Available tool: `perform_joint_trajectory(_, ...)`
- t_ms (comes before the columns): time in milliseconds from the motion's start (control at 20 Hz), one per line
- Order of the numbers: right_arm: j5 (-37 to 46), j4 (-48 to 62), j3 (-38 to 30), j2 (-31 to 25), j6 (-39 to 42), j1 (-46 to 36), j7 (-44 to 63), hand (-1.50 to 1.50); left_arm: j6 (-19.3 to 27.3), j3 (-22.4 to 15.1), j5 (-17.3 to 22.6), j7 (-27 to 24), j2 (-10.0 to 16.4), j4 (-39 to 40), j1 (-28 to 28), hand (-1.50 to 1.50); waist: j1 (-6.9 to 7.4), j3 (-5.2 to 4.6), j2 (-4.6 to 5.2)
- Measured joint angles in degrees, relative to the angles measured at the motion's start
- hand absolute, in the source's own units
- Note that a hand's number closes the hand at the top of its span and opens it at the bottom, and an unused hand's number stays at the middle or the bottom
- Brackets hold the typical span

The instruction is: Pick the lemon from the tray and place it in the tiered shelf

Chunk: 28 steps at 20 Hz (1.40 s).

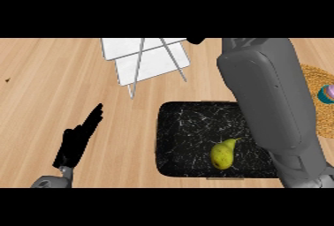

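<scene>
The worktop carries 1 lemon, 1 tray, 1 shelf and 1 mat.

The lemon is yellow with a pointed tip. It lies in the black, white-veined tray, in its near right part, and no hand touches it. The tray sits right of the middle, toward the near edge of the worktop.

The white shelf with thin metal rods stands by the far edge, near the middle. It is beyond the tray and apart from it.

2 hands show. The left hand is by the near left corner, left of the tray and clear of it. Its fingers are straight and point toward the far edge, and it holds nothing.

The right forearm runs from the near right corner up toward the far edge. It crosses over the tray's right side and hides that edge, with the lemon just beside it on the left. Of the right hand only a black sliver shows at the far edge, just right of the shelf. I cannot tell whether it is released or clenched.

The round brown mat lies at the right edge, partly behind the forearm. It carries 1 small pink and teal object, cut off by the view's edge.
</scene>
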Motion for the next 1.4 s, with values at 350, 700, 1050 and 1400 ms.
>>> perform_joint_trajectory(350, 0.2, 21.1, -4.5, -1.7, -7.1, -9.9, -9.0, 1.5, 0.0, -0.7, -1.0, 0.6, -0.9, -0.7, -0.5, 0.0, 0.92, -0.01, 0.38)
perform_joint_trajectory(700, 0.8, 38.7, -6.6, -1.0, -12.3, -16.7, -15.9, 1.5, -0.4, -1.0, -1.5, 0.8, -1.3, -0.8, -1.2, 0.0, 2.29, -0.03, 0.96)
perform_joint_trajectory(1050, 0.0, 50.1, -9.2, 0.4, -14.7, -20.4, -19.7, 1.5, -0.9, -1.3, -1.9, 0.4, -1.7, -0.2, -2.1, 0.0, 3.48, -0.01, 1.51)
perform_joint_trajectory(1400, -15.0, 50.7, -24.0, 2.3, -17.2, -18.4, -23.6, -1.5, -1.3, -1.5, -1.9, 0.5, -1.8, -0.5, -3.1, 0.0, 4.11, 0.5, 1.86)
